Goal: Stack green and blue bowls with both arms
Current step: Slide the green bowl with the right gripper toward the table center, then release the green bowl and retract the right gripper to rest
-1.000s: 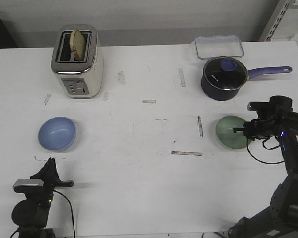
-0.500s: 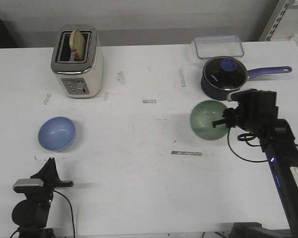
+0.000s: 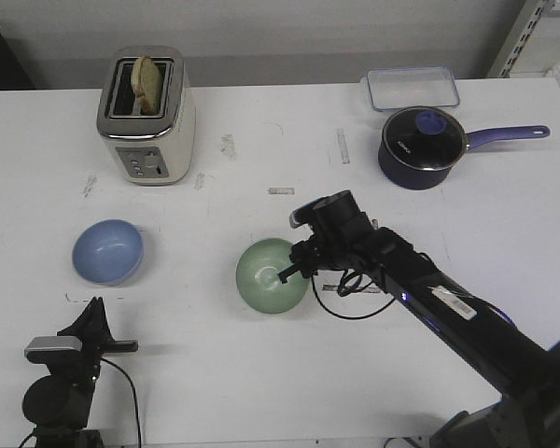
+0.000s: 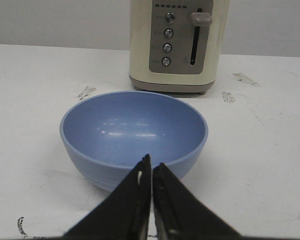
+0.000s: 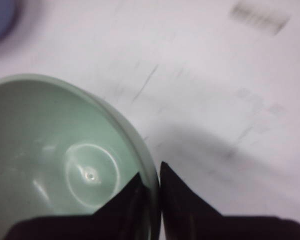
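Over mid-table, the right gripper (image 3: 287,272) is pinching the rim of the green bowl (image 3: 272,275) and carrying it, well apart from the blue bowl (image 3: 107,251). The left gripper (image 4: 151,172) is waiting, fingers pressed together, empty. Stacking isn't done yet.

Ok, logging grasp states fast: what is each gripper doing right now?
Left gripper: closed, empty, just short of the blue bowl.
Right gripper: closed on the green bowl rim, one finger inside and one outside.
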Available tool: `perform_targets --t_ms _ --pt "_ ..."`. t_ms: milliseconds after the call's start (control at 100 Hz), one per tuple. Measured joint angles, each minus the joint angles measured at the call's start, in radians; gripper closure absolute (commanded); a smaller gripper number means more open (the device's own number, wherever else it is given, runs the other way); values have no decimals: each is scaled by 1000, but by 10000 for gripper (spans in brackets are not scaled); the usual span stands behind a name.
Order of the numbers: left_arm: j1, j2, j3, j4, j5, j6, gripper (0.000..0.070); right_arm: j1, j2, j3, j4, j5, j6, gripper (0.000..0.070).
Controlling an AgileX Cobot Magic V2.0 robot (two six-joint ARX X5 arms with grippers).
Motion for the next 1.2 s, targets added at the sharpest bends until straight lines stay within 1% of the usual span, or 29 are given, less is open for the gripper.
perform_targets --t_ms 190,370,400,420,430,440,520,550,570,600,760,820,860,920,990,1020,1130,1200 --pt "0 0 0 0 0 0 699 35 114 0 -26 0 23 700" --pt "0 0 0 0 0 0 699 35 127 0 -15 1 31 700" --pt "0 0 0 0 0 0 699 34 127 0 -14 3 31 684" --pt "0 0 0 0 0 0 699 34 127 0 -14 4 31 659" --pt "0 0 0 0 0 0 699 34 127 0 -13 4 31 629" --pt "0 0 0 0 0 0 699 34 127 0 -13 4 31 617" --pt "0 0 0 0 0 0 699 34 127 0 -14 -1 31 371" --pt "0 0 0 0 0 0 699 34 127 0 -13 -2 31 294" --pt "0 0 0 0 0 0 699 34 127 0 -13 -3 31 259" --pt "0 0 0 0 0 0 699 34 127 0 -13 -3 31 234" --pt "0 0 0 0 0 0 699 31 120 27 -37 -2 31 238" --pt "0 0 0 0 0 0 699 21 95 50 -37 0 31 260" --pt "0 0 0 0 0 0 699 17 68 71 -36 3 31 315" --pt "0 0 0 0 0 0 699 5 17 102 -27 29 31 434" --pt "0 0 0 0 0 0 699 -18 -53 130 -13 74 31 638" --pt "0 0 0 0 0 0 699 -31 -87 133 -5 104 30 700" --pt "0 0 0 0 0 0 699 -80 -196 135 -24 268 24 700" --pt "0 0 0 0 0 0 699 -123 -254 135 -61 351 6 700"
